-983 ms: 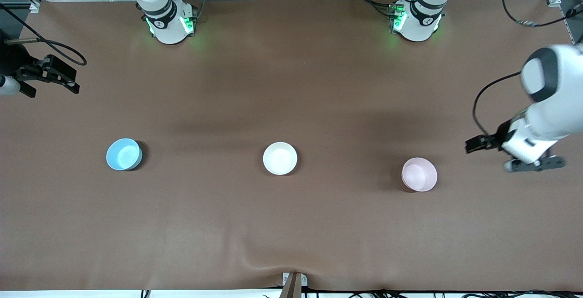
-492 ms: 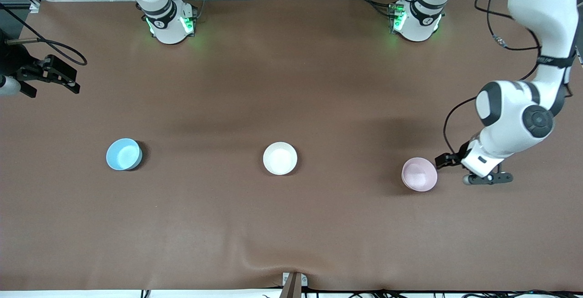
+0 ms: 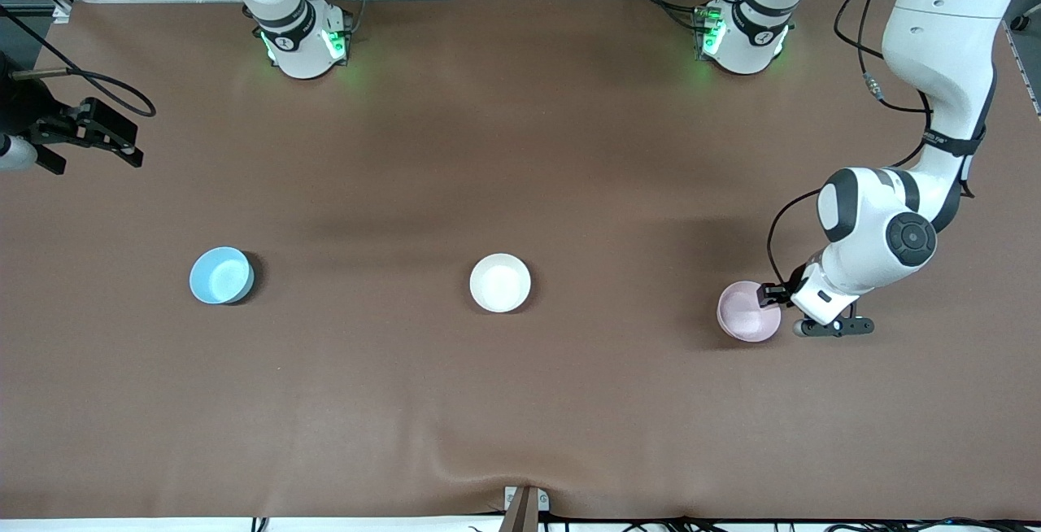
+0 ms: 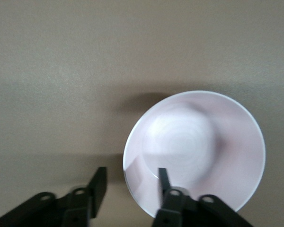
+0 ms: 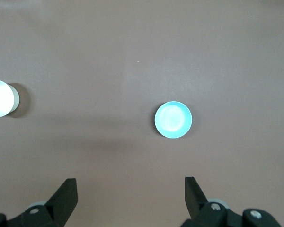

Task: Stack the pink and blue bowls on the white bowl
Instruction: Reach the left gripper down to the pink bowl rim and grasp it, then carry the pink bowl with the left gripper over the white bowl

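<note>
The pale pink bowl [image 3: 746, 312] stands upright toward the left arm's end of the table. My left gripper [image 3: 771, 297] is open at its rim. In the left wrist view the left gripper [image 4: 131, 182] straddles the pink bowl's [image 4: 194, 149] rim, one finger over the inside and one outside. The white bowl [image 3: 500, 282] stands at mid-table. The sky blue bowl [image 3: 220, 275] stands toward the right arm's end. My right gripper [image 3: 91, 154] waits open and empty, high at the table's end. The right wrist view shows the right gripper [image 5: 131, 189], the blue bowl [image 5: 173, 120] and the white bowl [image 5: 1, 98] far below.
The brown table mat [image 3: 520, 402] has a wrinkle near its front edge. A small metal bracket [image 3: 524, 503] sits at that edge. The two arm bases [image 3: 305, 36] stand along the back.
My left arm has swung in from the table's end and come down to the pink bowl's rim. The right arm and the bowls have not moved.
</note>
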`<state>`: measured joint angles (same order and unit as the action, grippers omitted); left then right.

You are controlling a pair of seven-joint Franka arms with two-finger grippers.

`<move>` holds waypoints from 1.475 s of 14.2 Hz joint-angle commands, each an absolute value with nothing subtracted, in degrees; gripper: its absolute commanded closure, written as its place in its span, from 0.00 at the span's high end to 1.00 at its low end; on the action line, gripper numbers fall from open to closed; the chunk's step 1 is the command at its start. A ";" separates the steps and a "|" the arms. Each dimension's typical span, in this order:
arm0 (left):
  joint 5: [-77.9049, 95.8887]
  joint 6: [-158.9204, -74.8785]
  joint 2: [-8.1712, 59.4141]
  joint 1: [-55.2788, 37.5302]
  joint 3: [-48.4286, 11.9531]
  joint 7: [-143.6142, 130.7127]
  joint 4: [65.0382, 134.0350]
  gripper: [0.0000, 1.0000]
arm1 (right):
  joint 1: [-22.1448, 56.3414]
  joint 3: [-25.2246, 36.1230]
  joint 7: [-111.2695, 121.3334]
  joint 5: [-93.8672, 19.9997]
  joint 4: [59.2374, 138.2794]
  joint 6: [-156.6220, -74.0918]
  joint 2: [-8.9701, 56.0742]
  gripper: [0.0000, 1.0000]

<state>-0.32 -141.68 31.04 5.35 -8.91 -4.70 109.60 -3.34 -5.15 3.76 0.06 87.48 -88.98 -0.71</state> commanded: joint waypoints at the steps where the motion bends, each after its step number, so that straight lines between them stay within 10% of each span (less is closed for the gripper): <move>1: 0.00 -142.21 31.46 5.27 -8.96 -5.36 109.25 0.03 | -3.52 -5.36 3.78 -0.70 86.31 -87.89 -0.09 1.00; 13: -0.09 -131.75 25.31 1.94 -24.86 -26.96 104.69 0.00 | -3.78 -5.36 3.69 -0.79 86.31 -86.22 -0.09 1.00; 21: -0.70 -131.75 29.87 -15.10 -24.96 -46.74 97.39 0.00 | -3.69 -5.36 3.78 -0.79 86.31 -86.13 -0.09 1.00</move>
<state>-0.27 -132.80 26.94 -12.12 -25.58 -43.17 101.24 -3.35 -5.17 3.76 0.00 87.49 -86.87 -0.64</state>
